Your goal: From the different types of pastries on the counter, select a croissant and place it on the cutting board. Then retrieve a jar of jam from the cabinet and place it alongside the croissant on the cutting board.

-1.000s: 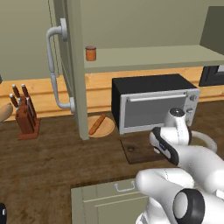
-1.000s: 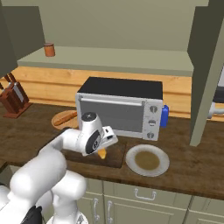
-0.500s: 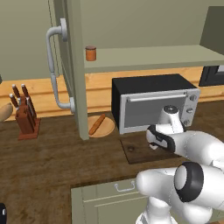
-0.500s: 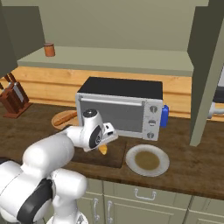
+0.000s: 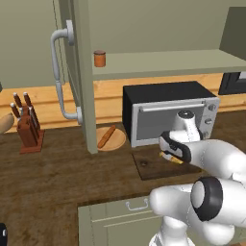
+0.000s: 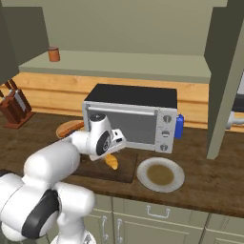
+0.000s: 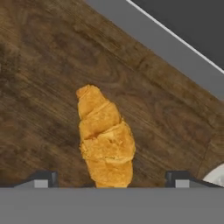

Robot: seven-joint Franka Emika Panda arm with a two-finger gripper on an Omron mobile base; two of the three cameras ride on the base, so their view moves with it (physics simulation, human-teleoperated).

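Note:
The golden croissant [image 7: 106,139] lies on the dark cutting board [image 7: 48,83], and it shows under the hand at the board's right part [image 6: 112,162] [image 5: 173,159]. My gripper [image 7: 109,179] hovers just over it, open, with its fingertips [image 7: 41,179] wide of the pastry on both sides and touching nothing. The hand [image 6: 113,148] [image 5: 171,153] is right in front of the toaster oven. The board [image 5: 149,168] [image 6: 95,170] lies on the counter [image 5: 53,182]. The orange-brown jar of jam [image 5: 99,58] [image 6: 54,54] stands on the shelf of the cabinet, whose door [image 5: 77,72] is swung open.
A black-and-silver toaster oven [image 5: 168,113] [image 6: 131,116] stands right behind the board. A white plate [image 6: 160,174] lies to the board's right. A round light-wood disc [image 5: 111,138] with a long pastry sits to its left, and a knife block [image 5: 29,127] stands further left.
The arm's elbow has swung over the counter front, and the hand has drifted slightly. The croissant has shifted a little on the board.

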